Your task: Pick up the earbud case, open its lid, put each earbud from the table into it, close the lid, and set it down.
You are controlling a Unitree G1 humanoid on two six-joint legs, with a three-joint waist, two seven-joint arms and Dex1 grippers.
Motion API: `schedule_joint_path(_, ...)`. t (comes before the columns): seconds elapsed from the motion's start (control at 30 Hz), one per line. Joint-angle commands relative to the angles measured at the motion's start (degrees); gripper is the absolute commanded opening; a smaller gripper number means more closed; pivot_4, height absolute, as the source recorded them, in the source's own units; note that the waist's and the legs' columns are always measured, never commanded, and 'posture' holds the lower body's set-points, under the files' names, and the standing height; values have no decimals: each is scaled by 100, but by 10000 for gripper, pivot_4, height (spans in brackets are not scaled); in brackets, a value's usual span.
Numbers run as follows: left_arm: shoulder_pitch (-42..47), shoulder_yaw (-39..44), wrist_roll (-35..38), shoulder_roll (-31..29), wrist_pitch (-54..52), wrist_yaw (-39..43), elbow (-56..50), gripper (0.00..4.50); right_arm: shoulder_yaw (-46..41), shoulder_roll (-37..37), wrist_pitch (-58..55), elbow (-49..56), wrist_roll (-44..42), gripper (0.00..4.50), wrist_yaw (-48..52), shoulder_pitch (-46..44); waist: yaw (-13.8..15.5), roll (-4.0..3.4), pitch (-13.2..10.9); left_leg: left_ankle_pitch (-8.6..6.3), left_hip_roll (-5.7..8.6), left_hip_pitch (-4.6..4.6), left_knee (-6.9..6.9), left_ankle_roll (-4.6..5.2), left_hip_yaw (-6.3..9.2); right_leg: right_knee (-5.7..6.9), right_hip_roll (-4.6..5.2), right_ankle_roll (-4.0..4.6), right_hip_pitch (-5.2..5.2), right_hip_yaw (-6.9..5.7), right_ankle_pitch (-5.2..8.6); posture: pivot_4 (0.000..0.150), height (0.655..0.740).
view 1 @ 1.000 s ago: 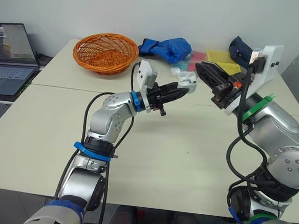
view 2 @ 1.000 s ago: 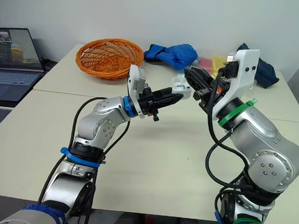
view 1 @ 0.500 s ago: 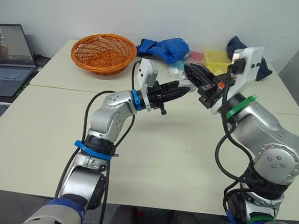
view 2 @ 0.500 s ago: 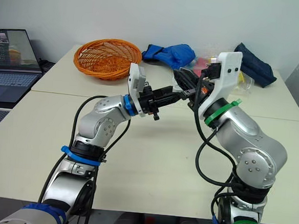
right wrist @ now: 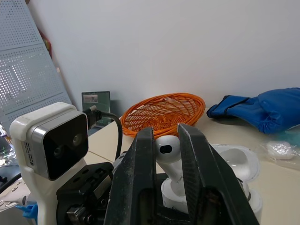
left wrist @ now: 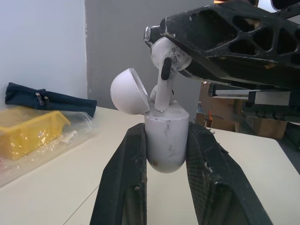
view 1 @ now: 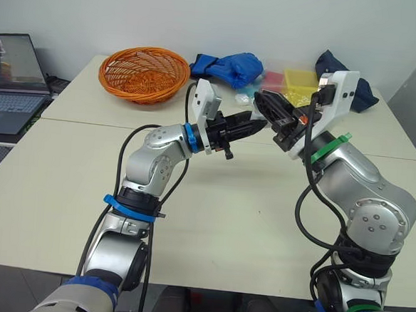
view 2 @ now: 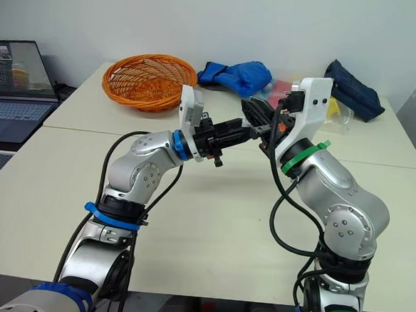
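Earbud insertion, being carried out above the desk (view 1: pixel 262 202). The stem is best being aligned with its socket and lowered slowly, with release being withheld until the bud is judged seated. The earbud case (left wrist: pixel 165 143), lid (left wrist: pixel 130 92) swung open, is being pinched upright by the left claw (left wrist: pixel 166 132), pressed onto its sides. The earbud (right wrist: pixel 167 151) is being clamped by its head in the narrowly parted right claw (right wrist: pixel 166 134), its stem tip at the case mouth.

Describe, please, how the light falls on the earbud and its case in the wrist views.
Left wrist view: the earbud case is evenly lit, shaded underneath, without glare. Right wrist view: the earbud is partly shaded inside the right gripper, against a bright wall.
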State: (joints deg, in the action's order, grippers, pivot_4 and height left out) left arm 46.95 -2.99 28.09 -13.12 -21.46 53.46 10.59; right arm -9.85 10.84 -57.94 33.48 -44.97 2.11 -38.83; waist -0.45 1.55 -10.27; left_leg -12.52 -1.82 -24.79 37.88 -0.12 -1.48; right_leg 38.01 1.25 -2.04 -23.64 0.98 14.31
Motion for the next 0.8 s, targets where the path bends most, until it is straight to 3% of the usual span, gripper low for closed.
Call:
schedule_joint_path(0.03,182,75,94,29,36,58,-217,7613,-2,42,137,107,-7,3331,-45,31,0,0,0,0,0,0,0,0,0,0,0,0,0,0,0,1500,7400)
schedule_joint_path(0.8,238,98,79,50,95,122,-145,7613,86,265,209,139,-6,3331,-30,180,0,0,0,0,0,0,-1,0,-1,-2,0,-2,0,1,1,1500,7400)
